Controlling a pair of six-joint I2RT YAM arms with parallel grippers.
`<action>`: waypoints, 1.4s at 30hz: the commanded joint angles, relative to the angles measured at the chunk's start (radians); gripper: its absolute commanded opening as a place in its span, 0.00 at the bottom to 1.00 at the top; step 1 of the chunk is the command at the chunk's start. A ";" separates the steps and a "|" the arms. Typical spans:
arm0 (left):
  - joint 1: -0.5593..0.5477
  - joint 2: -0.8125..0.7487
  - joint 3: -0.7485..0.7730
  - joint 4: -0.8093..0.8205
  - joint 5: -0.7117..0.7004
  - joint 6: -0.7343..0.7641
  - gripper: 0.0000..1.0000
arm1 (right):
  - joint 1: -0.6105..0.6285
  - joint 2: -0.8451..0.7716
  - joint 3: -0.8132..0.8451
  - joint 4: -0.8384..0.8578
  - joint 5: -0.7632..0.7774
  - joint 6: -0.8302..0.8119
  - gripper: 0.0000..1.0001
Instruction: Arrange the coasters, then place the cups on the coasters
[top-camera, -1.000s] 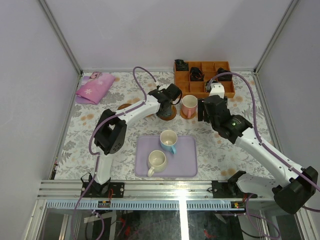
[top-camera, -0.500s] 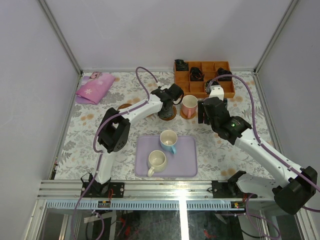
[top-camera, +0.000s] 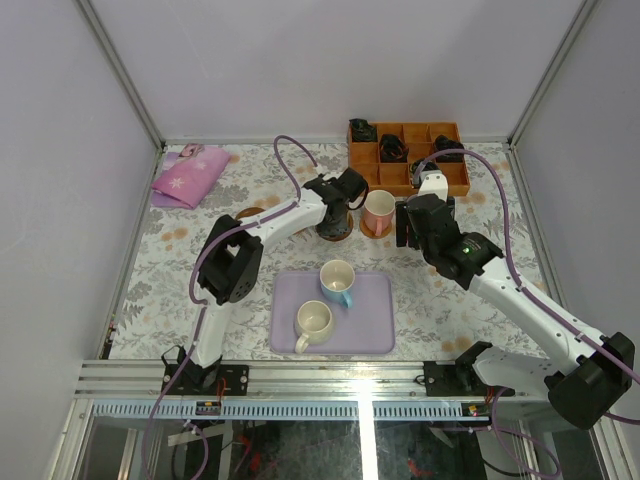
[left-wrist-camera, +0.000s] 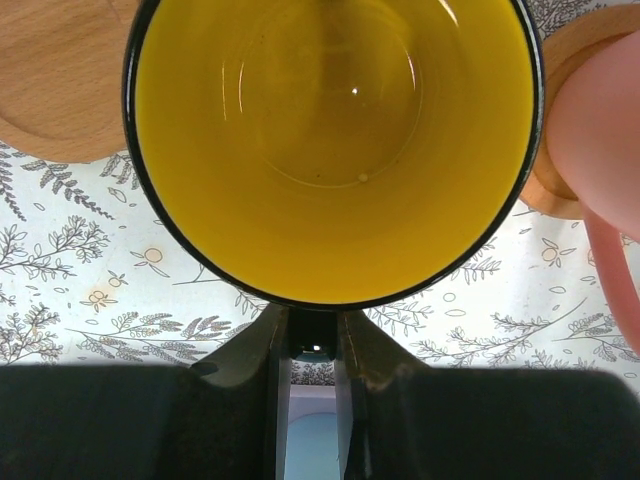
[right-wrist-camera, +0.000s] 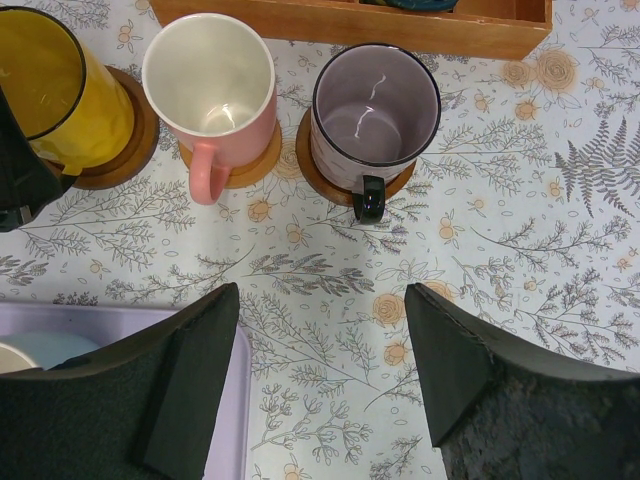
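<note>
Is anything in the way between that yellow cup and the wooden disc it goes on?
Nothing visible. The yellow cup, held by its handle in the left gripper, sits right over its coaster; the pink cup stands close beside it on another coaster.

White tubes and chunky black joints make up the left arm (top-camera: 262, 228) and right arm (top-camera: 520, 300), each hung with a looping purple cable (top-camera: 290, 165), with blunt black fingers (right-wrist-camera: 190, 370) on the right tool (right-wrist-camera: 320, 292).
</note>
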 joint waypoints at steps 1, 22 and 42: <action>-0.002 0.006 0.057 0.061 -0.015 0.010 0.00 | -0.007 -0.007 0.004 0.030 0.023 0.002 0.75; 0.002 -0.026 0.032 0.003 0.004 -0.005 0.32 | -0.008 0.015 0.018 0.031 -0.007 -0.005 0.75; 0.000 -0.243 -0.091 0.012 -0.029 -0.001 0.69 | -0.006 0.042 0.039 0.033 -0.043 0.000 0.76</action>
